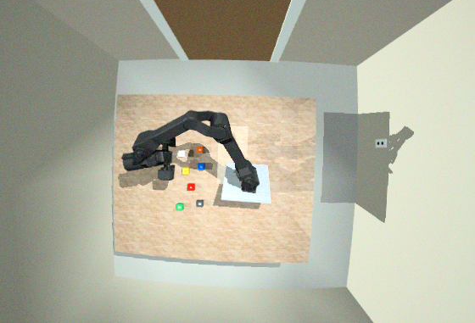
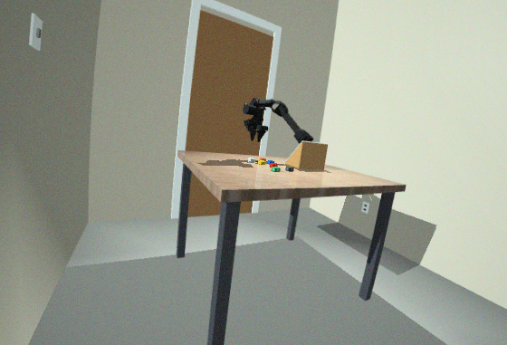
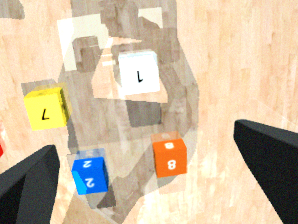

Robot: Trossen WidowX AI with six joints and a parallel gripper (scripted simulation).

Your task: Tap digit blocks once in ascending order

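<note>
Several small digit blocks lie on the wooden table. In the wrist view a white block marked 1 sits at the centre. A yellow block lies to its left, and a blue block marked 2 and an orange block lie below it. A red block, a green block and a grey block lie further off. My gripper is open and empty. It hangs high above the white, blue and orange blocks and touches none.
A tan wedge-shaped box stands on the table beside the blocks, next to the arm's base. The arm's shadow falls over the blocks. A brown door stands behind the table.
</note>
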